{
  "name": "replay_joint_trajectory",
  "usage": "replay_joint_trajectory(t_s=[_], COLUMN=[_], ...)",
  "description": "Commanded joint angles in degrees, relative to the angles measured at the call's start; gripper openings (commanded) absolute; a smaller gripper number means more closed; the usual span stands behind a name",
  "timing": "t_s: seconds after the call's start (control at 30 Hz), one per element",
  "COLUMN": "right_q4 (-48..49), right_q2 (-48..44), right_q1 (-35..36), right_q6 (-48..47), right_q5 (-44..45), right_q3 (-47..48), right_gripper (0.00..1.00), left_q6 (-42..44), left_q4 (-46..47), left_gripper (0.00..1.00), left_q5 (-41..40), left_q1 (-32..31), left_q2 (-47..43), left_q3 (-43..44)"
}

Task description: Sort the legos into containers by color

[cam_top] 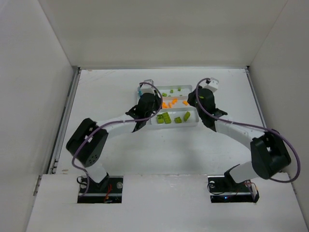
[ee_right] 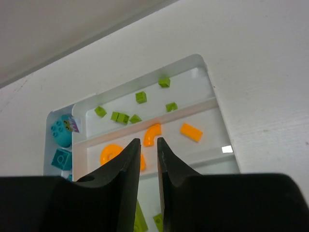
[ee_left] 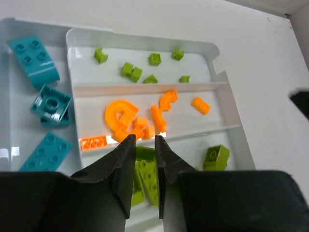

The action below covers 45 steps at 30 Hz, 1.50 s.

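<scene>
Three teal legos [ee_left: 50, 104] and two orange arches [ee_left: 118, 116] lie in one tray [ee_left: 219, 79]

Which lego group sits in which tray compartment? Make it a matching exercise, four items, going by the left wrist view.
All places are in the tray as the left wrist view shows it.

Things
1. teal bricks
2. orange pieces
3. small lime pieces
4. big lime bricks

Places
A. middle long compartment
B. long compartment nearest the camera
C. end compartment at the picture's left
D. long compartment farthest from the camera

Pairs: 1-C, 2-A, 3-D, 4-B
</scene>
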Motion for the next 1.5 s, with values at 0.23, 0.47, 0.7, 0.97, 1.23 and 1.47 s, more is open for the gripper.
replay_joint_trajectory(t_s=[0.23, 0.47, 0.7, 0.97, 1.23, 1.47], right_q4=[5.7, 4.3, 3.5, 3.0, 1.9, -5.6], right_q2=[-18.6, -24.9, -28.5, -30.1, -34.4, -40.5], right_q1=[6.0, 12.3, 12.6, 11.9, 10.5, 9.8], right_q6=[6.9, 7.7, 7.5, 6.8, 6.4, 4.6], right_q5=[-0.1, 0.6, 1.1, 1.0, 1.4, 3.3], right_q3=[-23.1, -28.0, -30.2, -30.5, -31.5, -28.8], right_gripper=[0.3, 0.33, 0.37, 0.41, 0.45, 1.0], left_q6=[7.6, 11.1, 12.7, 13.9, 12.9, 6.5], left_q4=[3.6, -0.5, -2.9, -3.2, -2.1, -3.1], left_gripper=[0.15, 0.17, 0.23, 0.47, 1.0, 1.0], left_q5=[1.9, 1.9, 1.8, 1.9, 1.6, -2.1], left_q1=[3.8, 5.2, 4.9, 4.1, 3.3, 2.1], left_q2=[22.6, 31.8, 34.0, 32.6, 16.1, -6.3], left_q3=[24.8, 36.2, 38.9, 38.2, 25.7, 1.5])
